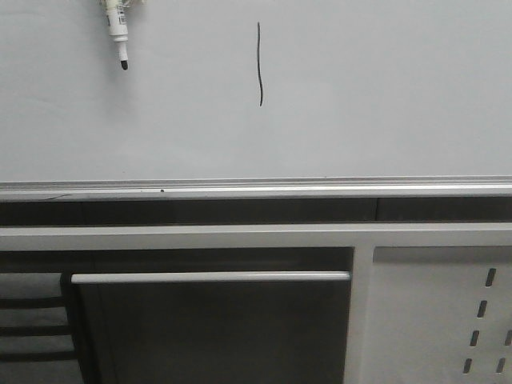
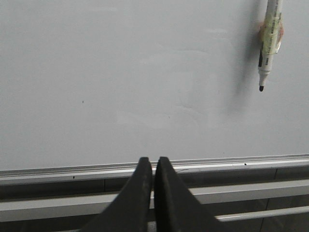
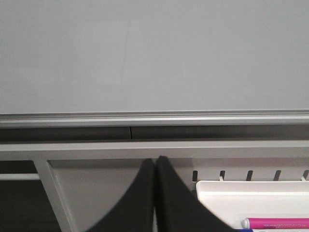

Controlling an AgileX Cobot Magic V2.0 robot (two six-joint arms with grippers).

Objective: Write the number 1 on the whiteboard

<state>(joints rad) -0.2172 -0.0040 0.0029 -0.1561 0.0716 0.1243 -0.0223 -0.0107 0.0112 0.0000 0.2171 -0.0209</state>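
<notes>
Nearest first: my left gripper (image 2: 153, 166), fingers pressed together with nothing between them, low before the board's edge. My right gripper (image 3: 155, 166), likewise closed and empty, over the frame beneath the board.

Item: white perforated panel (image 1: 448, 320) with slots, at 5 o'clock in the front view. Beside it in the right wrist view, a white tray (image 3: 251, 193) holding a pink-barrelled pen (image 3: 277, 223). Not needed.

Item: silver rail (image 1: 256, 189), running the full width along the board's near edge.

Item: whiteboard (image 1: 384, 96), pale grey, smooth, rigid. I judge it a hard, slick surface; a tip will glide easily and needs only light pressure.

Item: number 1 (image 1: 259, 64), thin black slightly wavy vertical stroke, at 12 o'clock in the front view. Appears complete.

Item: marker pen (image 1: 117, 30), farthest, at 11 o'clock, uncapped, black tip towards the rail, well apart from the stroke. Light, stiff, smooth plastic, likely slippery; I would grip mid-barrel, across the label, clear of the wet tip.
</notes>
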